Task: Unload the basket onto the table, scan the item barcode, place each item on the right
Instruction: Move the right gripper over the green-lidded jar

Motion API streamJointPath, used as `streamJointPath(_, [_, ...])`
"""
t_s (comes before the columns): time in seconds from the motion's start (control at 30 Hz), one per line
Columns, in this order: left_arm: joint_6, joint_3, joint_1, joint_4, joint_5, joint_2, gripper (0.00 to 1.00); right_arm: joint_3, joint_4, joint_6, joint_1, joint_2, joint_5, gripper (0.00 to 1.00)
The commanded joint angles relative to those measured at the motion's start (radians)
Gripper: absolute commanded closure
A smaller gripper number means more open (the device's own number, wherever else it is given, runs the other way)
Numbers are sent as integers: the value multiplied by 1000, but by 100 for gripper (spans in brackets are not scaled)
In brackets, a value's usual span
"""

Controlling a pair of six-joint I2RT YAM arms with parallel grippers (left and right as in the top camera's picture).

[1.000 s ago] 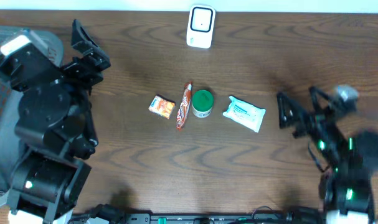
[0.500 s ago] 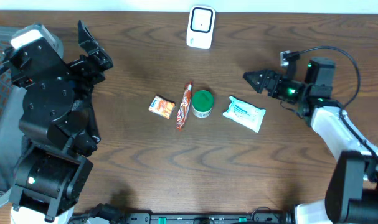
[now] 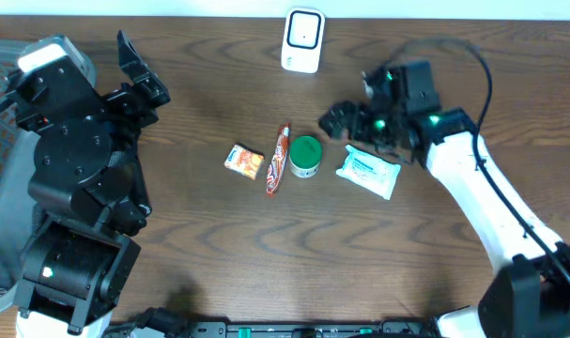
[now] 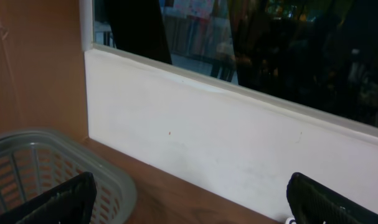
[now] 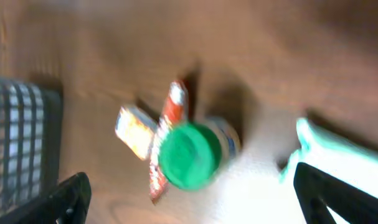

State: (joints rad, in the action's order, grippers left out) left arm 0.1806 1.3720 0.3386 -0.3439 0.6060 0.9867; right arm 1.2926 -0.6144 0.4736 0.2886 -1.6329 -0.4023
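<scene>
- Right hand [image 3: 334,120], fingers apart and holding nothing, hovers at 1 o'clock of the green-lidded jar [image 3: 306,156].
- The jar stands at the middle of the tabletop [image 3: 172,207], wipes pack [image 3: 367,172] at its 3 o'clock, scanner [image 3: 302,40] at 12.
- Left hand [image 3: 139,70] spread, empty, at 10 o'clock.

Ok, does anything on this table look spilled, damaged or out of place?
Nothing stands out. The orange packet, red sachet, green-lidded jar and wipes pack sit in a row, with no visible spill or damage.

Right wrist view blurred, label illegible on green-lidded jar [image 5: 185,155]
</scene>
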Motion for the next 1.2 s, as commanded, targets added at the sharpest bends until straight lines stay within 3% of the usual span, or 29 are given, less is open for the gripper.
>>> streamJointPath(0.0, [-31, 8, -3, 2, 16, -3, 2, 256, -188, 27, 64, 3, 313, 1])
streamJointPath(0.13, [-31, 8, -3, 8, 16, -4, 2, 436, -375, 71, 65, -58, 360, 1])
streamJointPath(0.3, [-31, 8, -3, 12, 16, -5, 2, 475, -548, -93, 77, -105, 332, 1])
streamJointPath(0.5, [-31, 8, -3, 13, 16, -5, 2, 466, -496, -119, 106, -112, 314, 1])
streamJointPath(0.73, [-31, 8, -2, 13, 16, -1, 2, 557, -530, -32, 125, -183, 326, 1])
streamJointPath(1.0, [-31, 8, -3, 13, 16, -1, 2, 919, -811, -66, 132, -455, 343, 1])
streamJointPath(1.17, [-31, 8, -2, 13, 16, -1, 2, 977, -869, -131, 198, -550, 352, 1])
